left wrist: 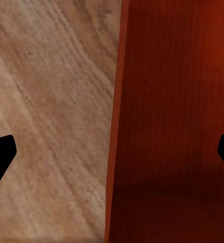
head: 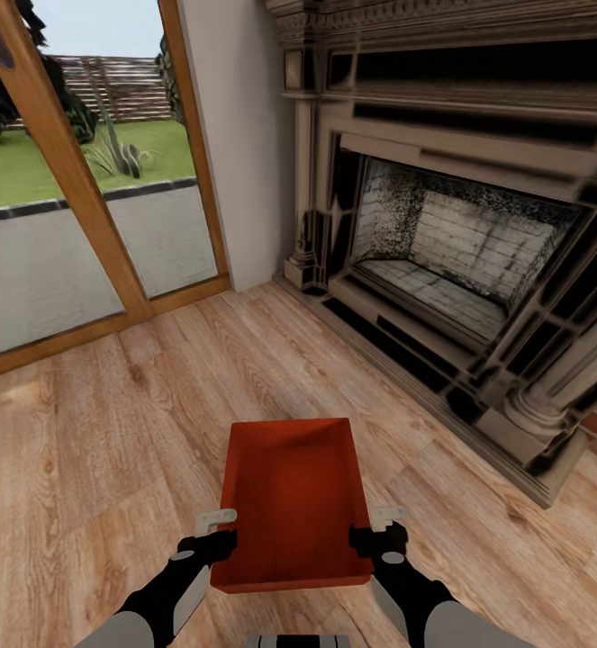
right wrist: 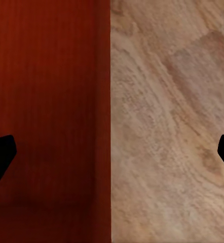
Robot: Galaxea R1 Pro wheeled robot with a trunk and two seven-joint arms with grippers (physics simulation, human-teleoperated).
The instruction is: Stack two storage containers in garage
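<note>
Here both forearms reach forward, left gripper (head: 215, 531) and right gripper (head: 381, 529) straddling the storage container's (head: 293, 499) side walls, jaws wide.

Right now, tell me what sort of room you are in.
Most likely a living room: a large ornate fireplace with a brick firebox, a light wood-plank floor, and tall glazed doors onto a garden.
</note>
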